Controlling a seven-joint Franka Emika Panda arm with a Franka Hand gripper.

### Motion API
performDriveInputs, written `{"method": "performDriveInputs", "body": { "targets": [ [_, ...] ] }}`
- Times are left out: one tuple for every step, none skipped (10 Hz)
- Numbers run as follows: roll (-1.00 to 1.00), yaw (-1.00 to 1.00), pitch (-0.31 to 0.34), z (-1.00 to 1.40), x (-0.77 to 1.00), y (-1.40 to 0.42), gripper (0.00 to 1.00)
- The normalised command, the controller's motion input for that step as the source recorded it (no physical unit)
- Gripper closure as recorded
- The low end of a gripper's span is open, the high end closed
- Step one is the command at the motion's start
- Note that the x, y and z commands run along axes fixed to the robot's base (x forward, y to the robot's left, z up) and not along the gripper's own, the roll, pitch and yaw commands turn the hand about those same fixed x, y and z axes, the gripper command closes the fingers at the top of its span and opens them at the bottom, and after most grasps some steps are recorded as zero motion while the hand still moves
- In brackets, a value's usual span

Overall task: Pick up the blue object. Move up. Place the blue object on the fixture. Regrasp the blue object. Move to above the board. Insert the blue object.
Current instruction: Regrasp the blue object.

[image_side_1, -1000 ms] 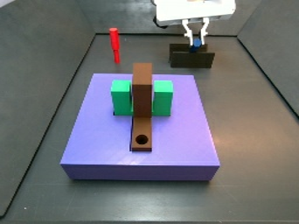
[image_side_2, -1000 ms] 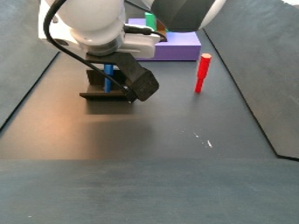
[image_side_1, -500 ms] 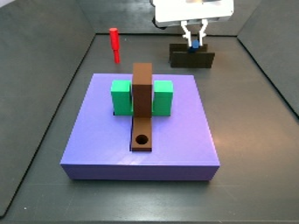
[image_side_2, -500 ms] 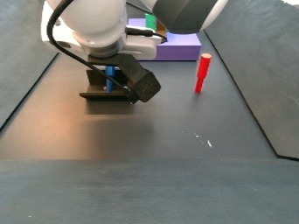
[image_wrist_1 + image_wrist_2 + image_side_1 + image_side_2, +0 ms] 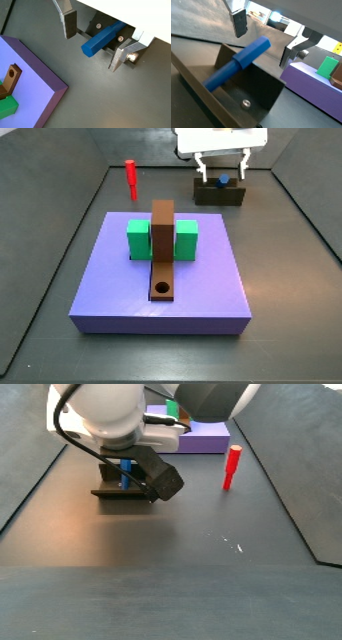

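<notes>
Gripper (image 5: 222, 169) hangs just above the fixture (image 5: 218, 194), plates spread apart astride the blue peg (image 5: 238, 65) leaning in its notch; an off-centre regrasp could tip it out.

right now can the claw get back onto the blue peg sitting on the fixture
Probably yes. The claw is open, its fingers apart on either side of the blue peg, which rests on the fixture. Nothing visible blocks closing.
</notes>
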Motion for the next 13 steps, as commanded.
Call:
{"method": "performDriveInputs", "body": {
  "targets": [
    [0.78, 0.0, 0.0, 0.65, 0.06, 0.04, 0.0],
    [1.0, 0.0, 0.0, 0.48, 0.0, 0.04, 0.0],
    [1.0, 0.0, 0.0, 0.36, 0.0, 0.06, 0.0],
    [1.0, 0.0, 0.0, 0.33, 0.0, 0.07, 0.0],
    [1.0, 0.0, 0.0, 0.23, 0.0, 0.03, 0.0],
    [1.0, 0.05, 0.0, 0.05, 0.0, 0.0, 0.0],
    [1.0, 0.25, 0.0, 0.01, 0.02, 0.0, 0.0],
    [1.0, 0.33, 0.0, 0.0, 0.0, 0.0, 0.0],
    [1.0, 0.39, 0.0, 0.0, 0.0, 0.0, 0.0],
    [1.0, 0.39, 0.0, 0.0, 0.0, 0.0, 0.0],
    [1.0, 0.39, 0.0, 0.0, 0.0, 0.0, 0.0],
    [1.0, 0.29, -0.049, 0.0, -0.13, -0.19, 0.0],
    [1.0, 0.23, -0.04, 0.0, -0.14, -0.28, 0.0]
  ]
}}
